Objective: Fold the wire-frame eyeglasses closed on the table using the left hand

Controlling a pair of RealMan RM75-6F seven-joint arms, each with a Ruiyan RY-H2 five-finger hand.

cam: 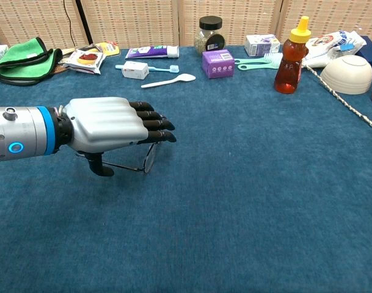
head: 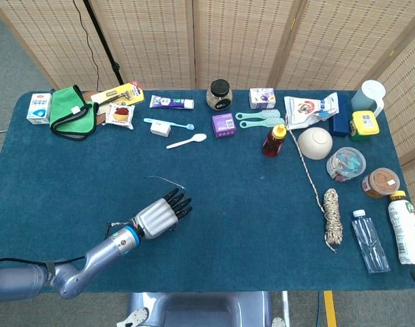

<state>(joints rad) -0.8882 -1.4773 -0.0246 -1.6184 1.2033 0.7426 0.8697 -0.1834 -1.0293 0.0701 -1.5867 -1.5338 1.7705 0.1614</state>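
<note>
In the head view the left hand [head: 159, 216] lay palm-down over the wire-frame eyeglasses [head: 167, 182] at the near left of the blue table [head: 248, 218], fingers stretched out and apart, so that only a thin temple wire showed beyond the fingertips, while a white spoon [head: 187, 142] lay well apart toward the far side. In the chest view the same hand [cam: 106, 125] hovered flat and released above the glasses [cam: 148, 159], which rested on the cloth with one lens and a temple showing under the fingers [cam: 155, 124], thumb hanging down beside the wire; whether anything touched the frame could not be told.
</note>
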